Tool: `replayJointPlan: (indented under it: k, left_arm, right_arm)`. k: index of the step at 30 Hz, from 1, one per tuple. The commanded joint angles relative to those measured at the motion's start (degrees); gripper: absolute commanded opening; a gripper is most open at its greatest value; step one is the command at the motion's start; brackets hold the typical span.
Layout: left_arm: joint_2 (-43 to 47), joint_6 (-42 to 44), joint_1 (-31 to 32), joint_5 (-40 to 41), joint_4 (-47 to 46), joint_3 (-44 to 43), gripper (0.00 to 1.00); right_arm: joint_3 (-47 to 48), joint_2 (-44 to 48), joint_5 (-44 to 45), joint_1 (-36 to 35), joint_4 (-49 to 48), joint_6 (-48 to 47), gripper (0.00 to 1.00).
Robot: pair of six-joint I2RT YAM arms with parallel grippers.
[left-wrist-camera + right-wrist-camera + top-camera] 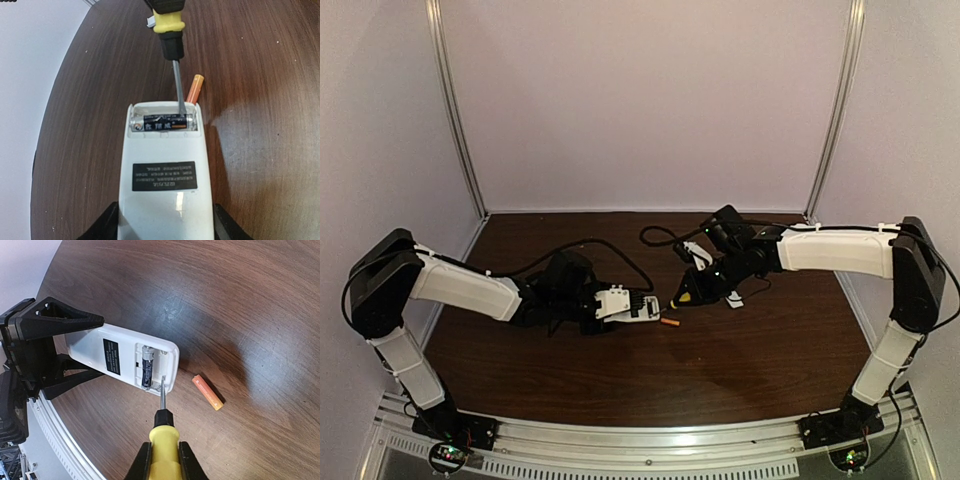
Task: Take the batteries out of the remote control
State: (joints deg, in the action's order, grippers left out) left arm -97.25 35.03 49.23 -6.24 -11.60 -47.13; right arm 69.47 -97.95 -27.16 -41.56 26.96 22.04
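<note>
The white remote control [165,170] lies back-up on the table, its battery bay open; it also shows in the right wrist view [120,357] and the top view [628,306]. My left gripper [165,227] is shut on its near end. A dark battery [162,123] sits in the bay, seen also in the right wrist view [147,365]. An orange battery [208,392] lies loose on the table beside the remote, seen also in the left wrist view [194,88] and the top view [670,322]. My right gripper [164,460] is shut on a yellow-handled screwdriver [164,442]; its tip is in the bay's empty slot.
A small white cover piece [735,299] lies on the table under the right arm. A black cable [610,248] loops across the table behind the left gripper. The dark wooden table [720,370] ends at a metal rail at the near edge.
</note>
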Motion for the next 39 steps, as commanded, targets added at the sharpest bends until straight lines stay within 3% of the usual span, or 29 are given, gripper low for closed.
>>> replayJointPlan:
  k: [1, 20, 39]
  left_arm:
    - [0.23, -0.11, 0.51, -1.74, -4.9, -0.25, 0.0]
    - [-0.16, -0.97, 0.45, -3.34, -4.2, -0.81, 0.0]
    - [-1.68, -0.9, 0.51, -0.23, -3.55, -1.62, 0.0]
  right_arm:
    - [0.16, 1.41, 1.86, 0.08, -1.68, -0.71, 0.0]
    - [-0.4, 3.06, -2.4, -1.09, -7.52, 0.63, 0.0]
    - [-0.54, 2.06, 0.83, -1.88, -3.91, 0.05, 0.0]
